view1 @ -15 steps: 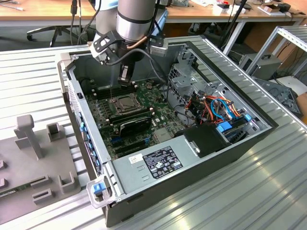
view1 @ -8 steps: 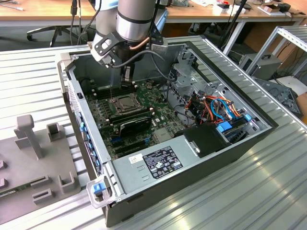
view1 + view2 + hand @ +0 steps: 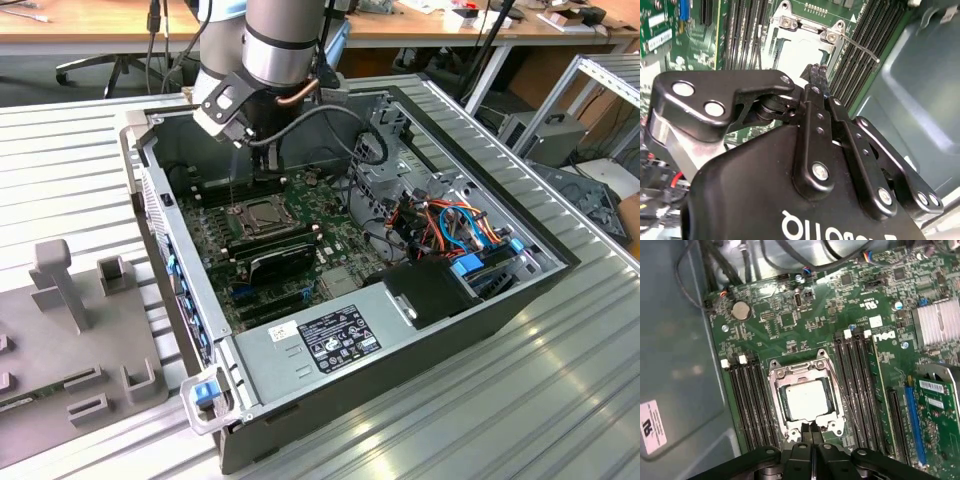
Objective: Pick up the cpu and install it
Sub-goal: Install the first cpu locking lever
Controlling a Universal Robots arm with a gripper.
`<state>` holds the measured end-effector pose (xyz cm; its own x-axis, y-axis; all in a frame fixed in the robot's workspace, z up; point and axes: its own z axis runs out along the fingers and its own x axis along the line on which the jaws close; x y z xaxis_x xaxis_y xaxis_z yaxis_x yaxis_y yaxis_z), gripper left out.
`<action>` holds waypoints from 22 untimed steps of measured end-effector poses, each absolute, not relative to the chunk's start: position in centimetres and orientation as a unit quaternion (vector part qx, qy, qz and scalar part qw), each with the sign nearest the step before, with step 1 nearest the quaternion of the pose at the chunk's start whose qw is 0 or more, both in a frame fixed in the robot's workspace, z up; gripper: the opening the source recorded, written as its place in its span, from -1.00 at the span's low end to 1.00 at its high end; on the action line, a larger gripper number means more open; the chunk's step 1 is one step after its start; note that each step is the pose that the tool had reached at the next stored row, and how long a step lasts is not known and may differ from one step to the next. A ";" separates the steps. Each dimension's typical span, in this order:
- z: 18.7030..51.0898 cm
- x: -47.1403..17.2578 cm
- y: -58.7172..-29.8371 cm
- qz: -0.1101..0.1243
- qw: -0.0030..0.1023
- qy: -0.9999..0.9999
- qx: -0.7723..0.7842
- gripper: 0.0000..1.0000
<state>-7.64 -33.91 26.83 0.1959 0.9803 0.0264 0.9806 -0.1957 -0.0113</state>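
Gripper [image 3: 811,436] poised over the open PC case [image 3: 520,300], above the green motherboard [image 3: 790,320]. In the first wrist view, fingertips [image 3: 806,432] pressed together, no gap between them, nothing seen pinched. Same read in the second wrist view: the two dark tips [image 3: 816,76] meet at a point, close over the board.

Cpu [image 3: 806,401] lying flat in the socket [image 3: 776,371], pale silver-grey face up, edges square w/ the metal frame round it. Looks seated already; frame's latch state hard to judge from here.

Key relation: cpu sits just ahead of the closed tips in the first wrist view, tips at the socket's near edge, roughly on the chip's centre line. Chip square, so no long axis to speak of; sides run parallel w/ the memory slots [image 3: 742,400] flanking both sides of the socket. Thin lever wire [image 3: 860,50] sticks out past the socket corner in the second wrist view.

Exterior view: arm [image 3: 280,40] comes down from above, socket [image 3: 258,213] below the wrist & a little toward the viewer
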 end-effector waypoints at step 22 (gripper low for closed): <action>26.8 -7.6 -33.9 -0.003 0.013 -0.802 -0.597 -0.79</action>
